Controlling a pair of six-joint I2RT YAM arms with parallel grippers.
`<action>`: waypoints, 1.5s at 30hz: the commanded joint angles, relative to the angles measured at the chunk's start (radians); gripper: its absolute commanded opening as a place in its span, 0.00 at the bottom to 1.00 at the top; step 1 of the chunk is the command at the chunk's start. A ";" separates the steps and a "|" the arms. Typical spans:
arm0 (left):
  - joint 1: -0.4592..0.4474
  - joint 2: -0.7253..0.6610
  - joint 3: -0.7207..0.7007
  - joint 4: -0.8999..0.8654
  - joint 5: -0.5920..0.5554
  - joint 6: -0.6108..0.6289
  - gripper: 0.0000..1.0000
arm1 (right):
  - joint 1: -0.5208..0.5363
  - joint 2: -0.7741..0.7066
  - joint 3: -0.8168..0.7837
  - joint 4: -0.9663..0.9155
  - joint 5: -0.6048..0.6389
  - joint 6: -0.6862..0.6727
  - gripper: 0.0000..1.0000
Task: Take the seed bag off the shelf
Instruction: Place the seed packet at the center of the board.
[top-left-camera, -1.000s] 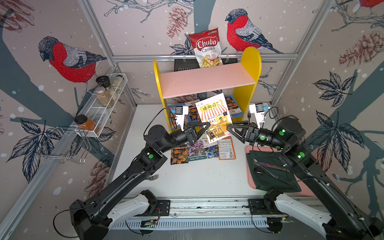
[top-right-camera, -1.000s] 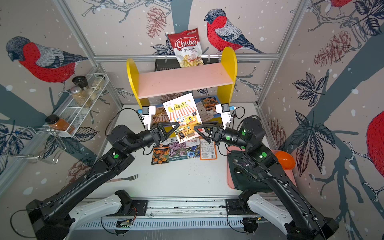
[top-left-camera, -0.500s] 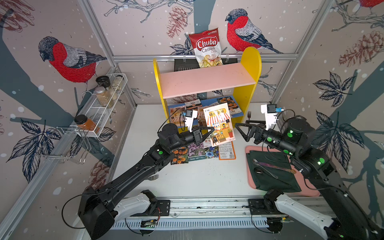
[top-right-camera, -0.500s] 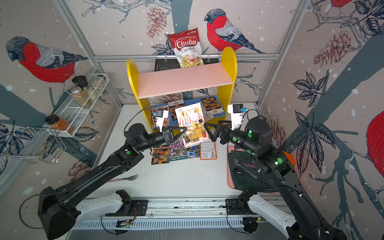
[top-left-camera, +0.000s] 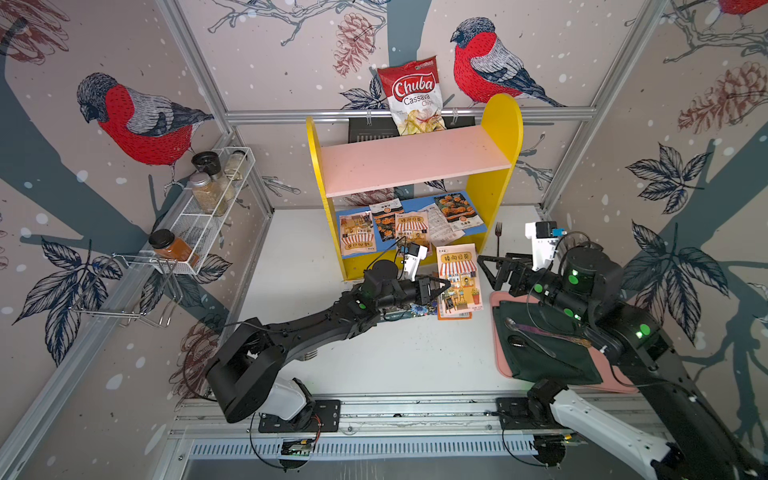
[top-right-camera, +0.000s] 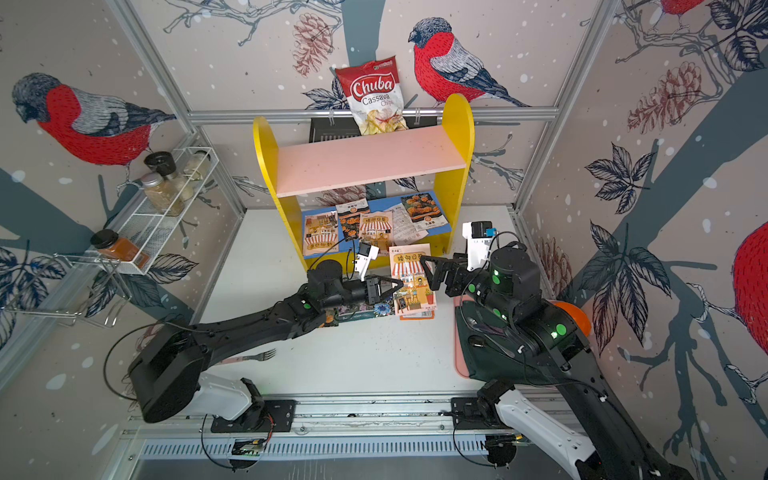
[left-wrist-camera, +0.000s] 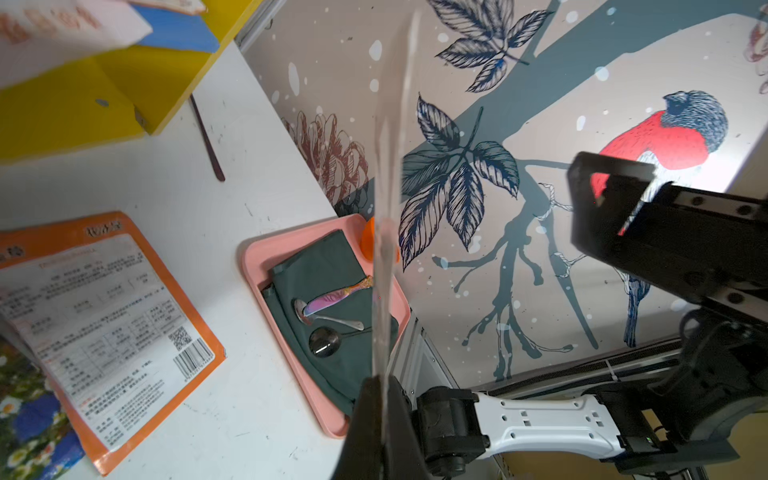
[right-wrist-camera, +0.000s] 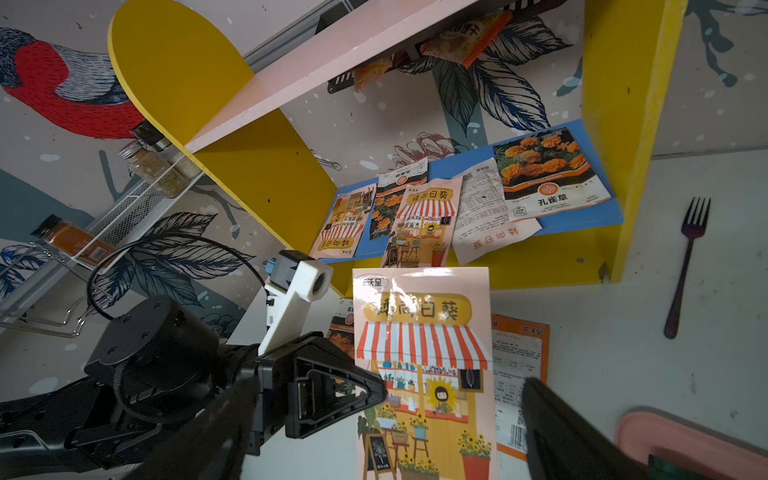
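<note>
**Left gripper** (top-left-camera: 446, 286): jaws closed flat on the left edge of the seed bag (top-left-camera: 461, 270). The bag is held in the air, printed face up, just in front of the shelf (top-left-camera: 500, 124) and clear of both its boards.

**Right gripper** (top-left-camera: 485, 272): jaws spread wide with nothing in them, just beside the bag's right edge.

**Seed bag, print:** orange-and-white striped shop awning, potted sunflowers, and a title ending 向日葵. Glare blurs the rest.

**Worktop** (top-left-camera: 395, 357), under the bag:
- an orange-bordered packet (left-wrist-camera: 104, 311), back side up, with small print, a barcode and a QR code
- a flower-print packet (left-wrist-camera: 25, 415) touching it

**Shelf, blue lower board** (right-wrist-camera: 442, 166): five packets, overlapping.
- The marigold packet (right-wrist-camera: 548, 174) at the right end reads 孔雀草.
- A white packet lies back side up.
- Two packets repeat the awning design.

**Behind the rear edge of the pink upper board** (top-left-camera: 411, 164): a chips bag (top-left-camera: 415, 99), red and white, reading "Chuba Cassava Chips".

**Pink tray** (left-wrist-camera: 257, 249), at the worktop's right edge: holds a dark green cloth (left-wrist-camera: 324, 266). On the cloth lie a silver spoon (left-wrist-camera: 332, 321), a dark spoon (left-wrist-camera: 325, 341) and an iridescent-handled utensil (left-wrist-camera: 336, 297).

**Wire rack** (top-left-camera: 216, 208), on the left wall: holds spice jars, one of them the orange-powder jar (top-left-camera: 170, 247).

**Fork** (top-left-camera: 498, 237): on the worktop beside the shelf's right panel.
</note>
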 joint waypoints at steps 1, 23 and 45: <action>-0.006 0.062 0.016 0.118 -0.004 -0.020 0.00 | 0.001 -0.003 -0.005 -0.011 0.018 0.005 1.00; -0.031 0.508 0.279 0.005 -0.045 -0.041 0.00 | 0.001 -0.024 -0.016 -0.035 0.040 0.007 1.00; -0.040 0.646 0.436 -0.162 -0.083 -0.032 0.00 | 0.001 -0.028 -0.002 -0.051 0.044 0.007 1.00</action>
